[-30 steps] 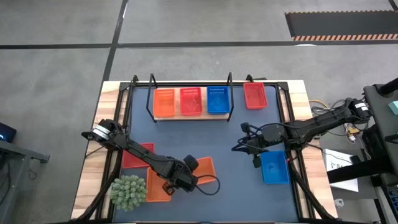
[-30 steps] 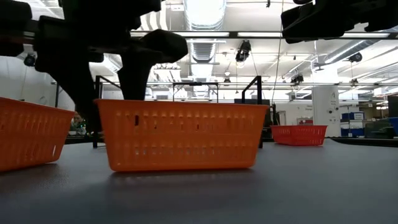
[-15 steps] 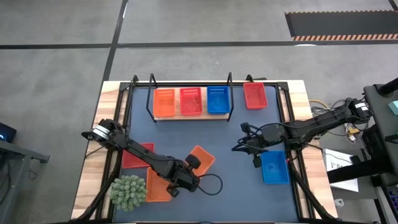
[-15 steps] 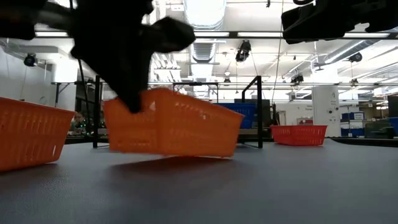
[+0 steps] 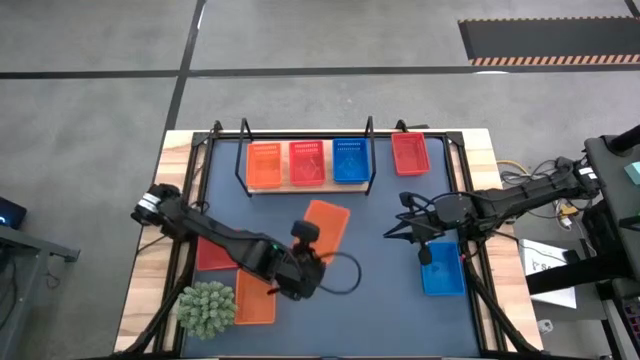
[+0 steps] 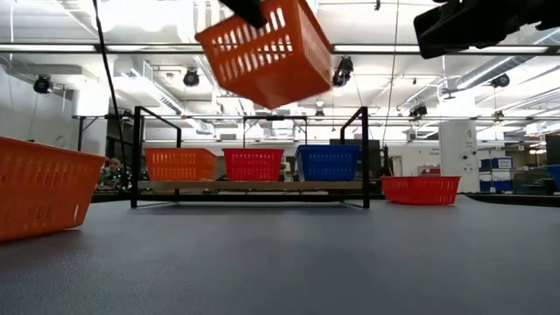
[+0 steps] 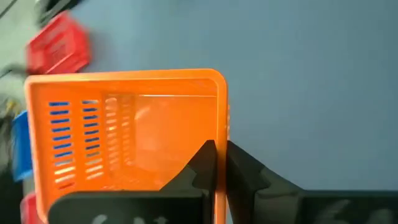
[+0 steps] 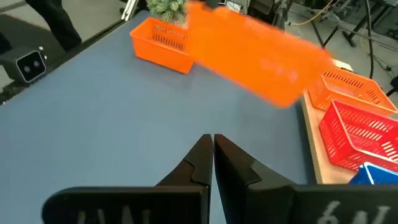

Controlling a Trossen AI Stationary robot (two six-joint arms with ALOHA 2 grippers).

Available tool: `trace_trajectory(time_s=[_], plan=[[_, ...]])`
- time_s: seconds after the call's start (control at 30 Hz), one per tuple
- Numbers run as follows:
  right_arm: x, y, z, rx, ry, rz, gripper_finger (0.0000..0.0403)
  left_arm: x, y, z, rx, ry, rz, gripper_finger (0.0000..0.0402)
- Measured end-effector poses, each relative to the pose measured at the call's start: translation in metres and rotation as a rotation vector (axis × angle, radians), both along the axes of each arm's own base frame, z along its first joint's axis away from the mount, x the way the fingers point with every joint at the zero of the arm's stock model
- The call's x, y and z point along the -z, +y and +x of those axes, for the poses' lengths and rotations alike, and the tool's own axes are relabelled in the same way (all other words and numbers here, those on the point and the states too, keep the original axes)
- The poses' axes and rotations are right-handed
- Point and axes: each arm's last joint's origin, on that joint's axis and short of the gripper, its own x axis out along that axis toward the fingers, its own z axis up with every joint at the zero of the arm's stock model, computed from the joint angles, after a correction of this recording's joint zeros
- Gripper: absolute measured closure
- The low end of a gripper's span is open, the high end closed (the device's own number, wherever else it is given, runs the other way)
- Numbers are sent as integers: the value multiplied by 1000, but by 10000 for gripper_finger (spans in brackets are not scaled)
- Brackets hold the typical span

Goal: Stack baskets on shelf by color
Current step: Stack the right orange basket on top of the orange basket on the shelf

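The bench (image 5: 480, 150) carried a dark mat (image 5: 400, 320) and, at its far edge, the shelf (image 5: 308, 187) holding one orange, one red and one blue basket side by side. The left hand (image 7: 219, 163) was clamped on the rim of an orange basket (image 5: 324, 226), carried tilted in the air above the mat, just short of the shelf. It looked light and stiff-walled yet somewhat flexible, so a grip on one rim wall suits it, though it may swing. The right hand (image 8: 212, 152), fingers closed on nothing, hung near a blue basket (image 5: 441, 270).
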Motion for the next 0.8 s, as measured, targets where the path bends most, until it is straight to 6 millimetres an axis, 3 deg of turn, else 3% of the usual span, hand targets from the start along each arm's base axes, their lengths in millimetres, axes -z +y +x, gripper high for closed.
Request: trace_trajectory(time_s=[0.2,0.3,0.6,0.8], plan=[[4,0,-2,1,10,0,394,-29,44,-5,-218,-41,-49,400],[4,0,-2,4,12,7,394,-32,69,-11,-298,-4,-38,400],[4,0,-2,4,14,8,394,-25,148,-27,-471,189,-3,400],[4,0,-2,3,16,14,394,-15,182,-37,-501,262,14,400]])
